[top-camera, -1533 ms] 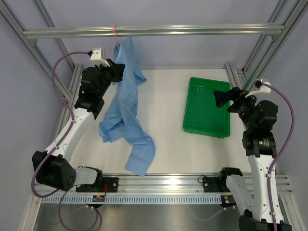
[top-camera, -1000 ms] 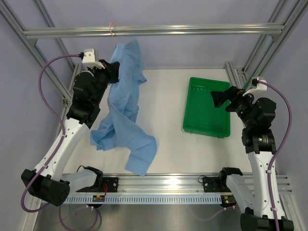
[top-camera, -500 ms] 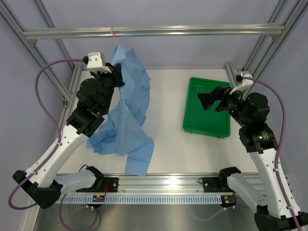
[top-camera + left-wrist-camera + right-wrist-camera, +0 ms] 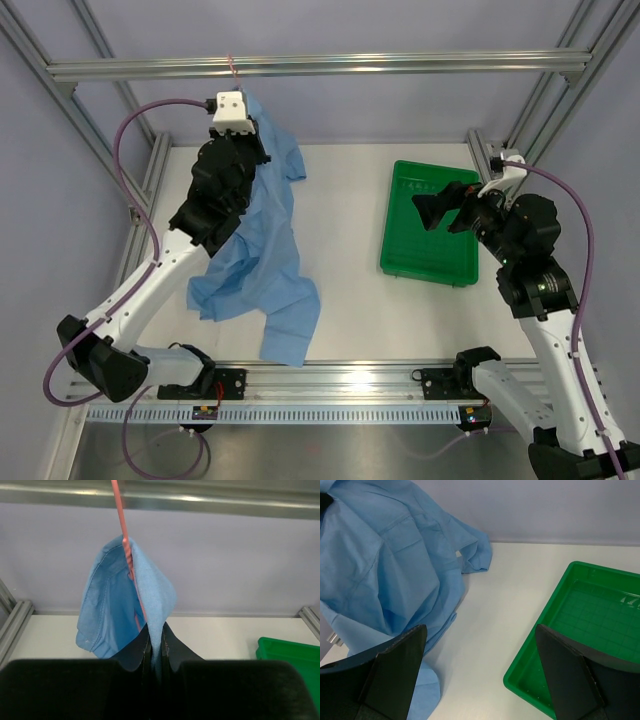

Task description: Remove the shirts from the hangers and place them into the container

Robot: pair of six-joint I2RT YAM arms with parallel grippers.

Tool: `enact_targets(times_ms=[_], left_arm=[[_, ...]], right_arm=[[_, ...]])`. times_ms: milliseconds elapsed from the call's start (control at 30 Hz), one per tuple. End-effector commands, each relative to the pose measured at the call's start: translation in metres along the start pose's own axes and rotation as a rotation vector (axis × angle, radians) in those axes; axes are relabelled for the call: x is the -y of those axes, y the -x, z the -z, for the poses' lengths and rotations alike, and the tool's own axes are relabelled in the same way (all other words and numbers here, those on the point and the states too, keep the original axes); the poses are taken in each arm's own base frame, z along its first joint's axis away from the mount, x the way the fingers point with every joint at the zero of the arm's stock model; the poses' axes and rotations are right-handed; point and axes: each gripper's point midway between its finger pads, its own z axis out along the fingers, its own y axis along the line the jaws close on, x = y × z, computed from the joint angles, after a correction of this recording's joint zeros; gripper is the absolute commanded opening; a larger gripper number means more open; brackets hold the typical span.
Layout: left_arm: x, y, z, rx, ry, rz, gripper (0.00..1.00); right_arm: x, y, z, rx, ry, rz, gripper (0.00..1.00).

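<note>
Left pincer (image 4: pixel 156 647) raised high, clamped on a fold of the blue shirt (image 4: pixel 255 250), just beside the pink hanger (image 4: pixel 123 530) wire; hanger hook sits at the top rail (image 4: pixel 400 64); shirt hangs from the hanger, its lower part crumpled on the left of the counter (image 4: pixel 350 200); green tray (image 4: pixel 415 245) on the right side, well apart from the shirt; right pincer (image 4: pixel 480 630) spread wide, holding nothing, over the tray in the top view.
</note>
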Motion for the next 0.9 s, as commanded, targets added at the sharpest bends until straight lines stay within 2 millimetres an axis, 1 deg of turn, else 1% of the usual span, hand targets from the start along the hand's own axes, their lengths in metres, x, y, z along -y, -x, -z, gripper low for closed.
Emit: enact_targets(times_ms=[0,100,167,300,367,433,467,600,633,700,733,800,833,867], left_arm=[[-0.004,0.084,0.015,0.232,-0.016,0.08,0.0],[-0.004,0.1,0.02,0.269,-0.021,0.039,0.0],[-0.001,0.113,0.022,0.309,-0.046,0.032,0.0],[0.003,0.126,0.023,0.346,-0.067,-0.005,0.0],[0.014,0.133,0.027,0.389,-0.128,-0.027,0.0],[0.018,0.133,0.021,0.379,-0.132,-0.06,0.0],[0.018,0.136,0.021,0.391,-0.132,-0.067,0.0],[0.024,0.133,0.027,0.405,-0.173,-0.076,0.0],[0.026,0.142,0.036,0.434,-0.187,-0.063,0.0],[0.028,0.152,0.046,0.466,-0.198,-0.076,0.0],[0.029,0.156,0.047,0.474,-0.204,-0.087,0.0],[0.029,0.16,0.044,0.478,-0.194,-0.12,0.0],[0.026,0.167,0.044,0.493,-0.184,-0.13,0.0],[0.028,0.163,0.038,0.48,-0.179,-0.144,0.0]], right_arm=[[0.002,-0.002,-0.002,-0.01,-0.01,0.016,0.99],[0.001,-0.007,-0.009,-0.037,0.009,0.006,0.99],[0.001,-0.008,-0.012,-0.045,0.009,-0.003,0.99],[0.0,-0.007,-0.011,-0.045,0.013,0.004,1.0],[0.0,-0.005,-0.011,-0.044,0.011,0.009,0.99],[0.001,-0.008,-0.012,-0.06,0.008,0.009,0.99],[0.001,-0.007,-0.012,-0.06,0.008,0.011,1.0],[0.0,-0.008,-0.013,-0.056,0.019,0.012,1.0],[-0.001,-0.009,-0.014,-0.06,0.023,0.008,1.0],[0.0,-0.013,-0.019,-0.076,0.027,0.001,0.99],[0.0,-0.013,-0.02,-0.08,0.028,0.0,0.99],[0.0,-0.014,-0.021,-0.083,0.03,-0.001,1.0],[0.0,-0.013,-0.022,-0.082,0.031,0.0,1.0],[-0.001,-0.013,-0.021,-0.081,0.032,0.002,0.99]])
